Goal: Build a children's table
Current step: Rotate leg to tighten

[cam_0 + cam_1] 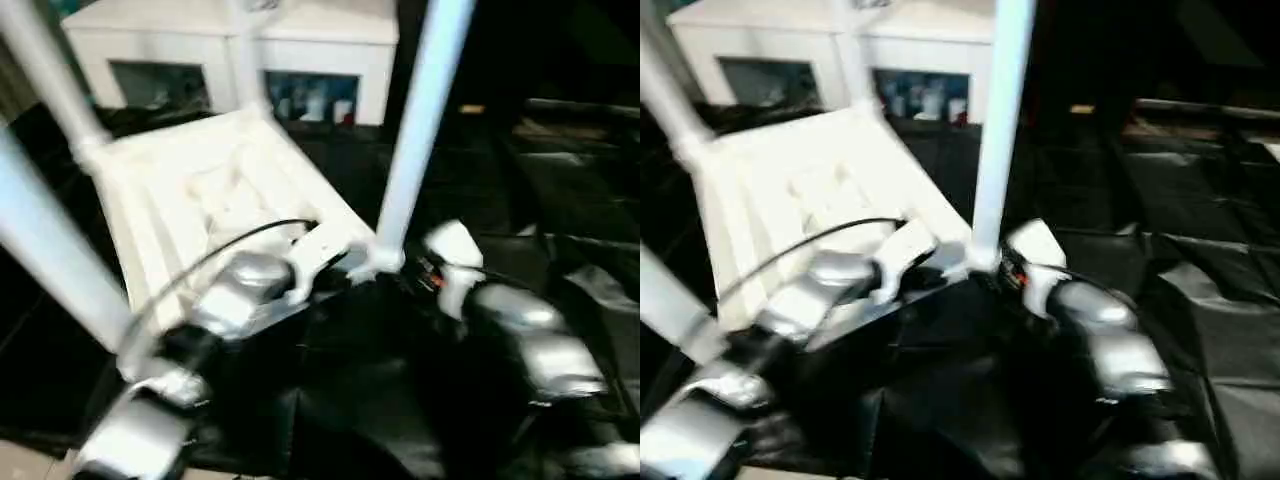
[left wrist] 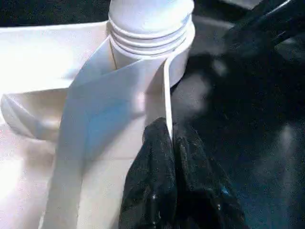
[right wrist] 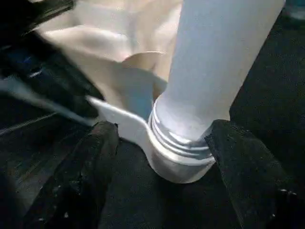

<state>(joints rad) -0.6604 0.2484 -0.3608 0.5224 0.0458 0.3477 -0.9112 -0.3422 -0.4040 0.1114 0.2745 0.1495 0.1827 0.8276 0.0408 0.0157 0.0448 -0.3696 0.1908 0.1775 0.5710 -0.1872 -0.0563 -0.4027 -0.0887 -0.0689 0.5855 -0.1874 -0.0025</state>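
The white tabletop (image 1: 200,200) lies upside down, ribbed underside up, with white legs standing in its corner sockets. One leg (image 1: 415,130) rises from the near right socket (image 3: 181,164). My left gripper (image 2: 167,138) is shut on the tabletop's thin rim (image 2: 167,86) just beside that socket. My right gripper (image 3: 164,128) is open, its two black fingers (image 3: 95,157) standing on either side of this leg's threaded base. Other legs stand at the left (image 1: 50,240), the far left (image 1: 50,80) and the far corner (image 1: 245,60).
A white cabinet with glass doors (image 1: 320,50) stands behind the tabletop. Crumpled black sheeting (image 1: 560,200) covers the floor around it. A black cable (image 1: 220,250) arches over my left forearm.
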